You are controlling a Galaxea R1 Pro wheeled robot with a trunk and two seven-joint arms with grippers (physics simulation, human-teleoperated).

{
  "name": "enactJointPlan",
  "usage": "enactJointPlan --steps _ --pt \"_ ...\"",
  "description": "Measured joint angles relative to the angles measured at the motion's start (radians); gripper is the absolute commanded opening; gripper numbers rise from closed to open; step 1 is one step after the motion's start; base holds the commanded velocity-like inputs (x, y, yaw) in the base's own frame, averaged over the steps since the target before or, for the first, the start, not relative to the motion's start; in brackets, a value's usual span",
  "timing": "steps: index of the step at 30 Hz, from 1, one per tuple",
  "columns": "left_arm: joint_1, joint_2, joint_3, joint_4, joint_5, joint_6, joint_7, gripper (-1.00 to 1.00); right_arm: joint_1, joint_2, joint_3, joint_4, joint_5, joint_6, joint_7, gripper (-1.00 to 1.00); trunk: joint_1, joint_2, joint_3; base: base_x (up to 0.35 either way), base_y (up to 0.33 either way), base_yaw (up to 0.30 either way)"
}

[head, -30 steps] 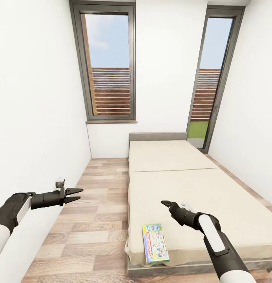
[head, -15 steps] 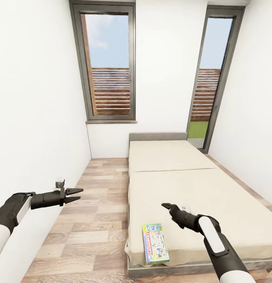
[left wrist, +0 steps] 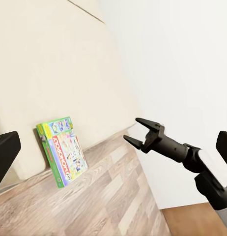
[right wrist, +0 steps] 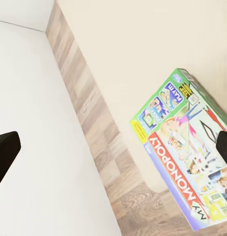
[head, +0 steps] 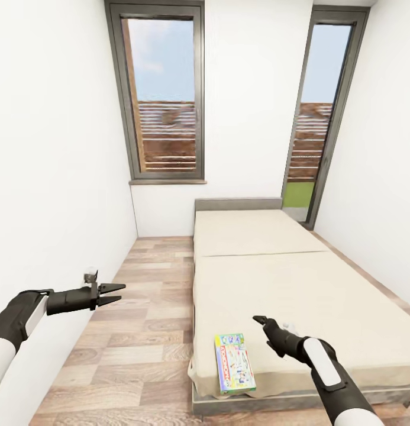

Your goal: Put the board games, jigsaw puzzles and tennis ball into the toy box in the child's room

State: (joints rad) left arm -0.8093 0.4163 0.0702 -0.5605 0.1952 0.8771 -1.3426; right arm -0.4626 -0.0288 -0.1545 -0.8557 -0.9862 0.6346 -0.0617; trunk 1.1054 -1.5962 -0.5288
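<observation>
One board game (head: 234,362), a flat Monopoly box with a green edge and a cartoon cover, lies at the near left corner of the beige bed (head: 299,284). The same board game (right wrist: 187,157) is close below in the right wrist view, and the board game (left wrist: 62,150) also lies at the bed's edge in the left wrist view. My right gripper (head: 261,321) hovers open over the sheet, just right of the box and apart from it. Over the floor to the bed's left, my left gripper (head: 120,292) is open and holds nothing. The table, toy box and jigsaw puzzles are out of view.
A strip of wood-plank floor (head: 145,296) runs between the white left wall (head: 57,177) and the bed. The low grey headboard (head: 237,205) stands against the far wall, below two tall grey-framed windows (head: 166,100). The right wall runs close along the bed.
My right gripper has dropped lower and come nearer the bed's near end, closer to the board game. The left arm and the box have stayed put.
</observation>
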Motion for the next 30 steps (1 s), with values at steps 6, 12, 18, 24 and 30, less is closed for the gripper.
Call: enactJointPlan --steps 6,12,18,24,30 --pt "0.000 -0.002 0.000 0.000 0.000 0.000 0.001 1.00 0.000 -0.002 -0.079 0.032 -0.001 -0.028 0.002 1.00 0.023 -0.042 -0.019 0.000 0.000 0.000" --pt "0.000 -0.002 0.000 0.000 0.000 0.000 0.001 1.00 0.013 -0.005 -0.170 0.073 0.002 -0.041 0.005 1.00 0.046 -0.084 -0.038 0.000 0.000 0.000" --pt "0.000 -0.002 0.000 0.001 0.000 0.000 0.001 1.00 0.014 -0.006 -0.179 0.133 0.008 -0.051 0.030 1.00 0.069 -0.126 -0.056 0.000 0.000 0.000" --pt "0.000 -0.005 0.002 0.000 0.001 -0.001 0.000 1.00 0.013 -0.004 -0.176 0.145 0.009 -0.125 0.038 1.00 0.092 -0.168 -0.075 0.000 0.000 0.000" --pt "0.000 -0.006 0.002 0.001 0.002 -0.003 0.000 1.00 0.012 -0.006 -0.182 0.221 -0.003 -0.149 0.044 1.00 0.115 -0.210 -0.094 0.000 0.000 0.000"
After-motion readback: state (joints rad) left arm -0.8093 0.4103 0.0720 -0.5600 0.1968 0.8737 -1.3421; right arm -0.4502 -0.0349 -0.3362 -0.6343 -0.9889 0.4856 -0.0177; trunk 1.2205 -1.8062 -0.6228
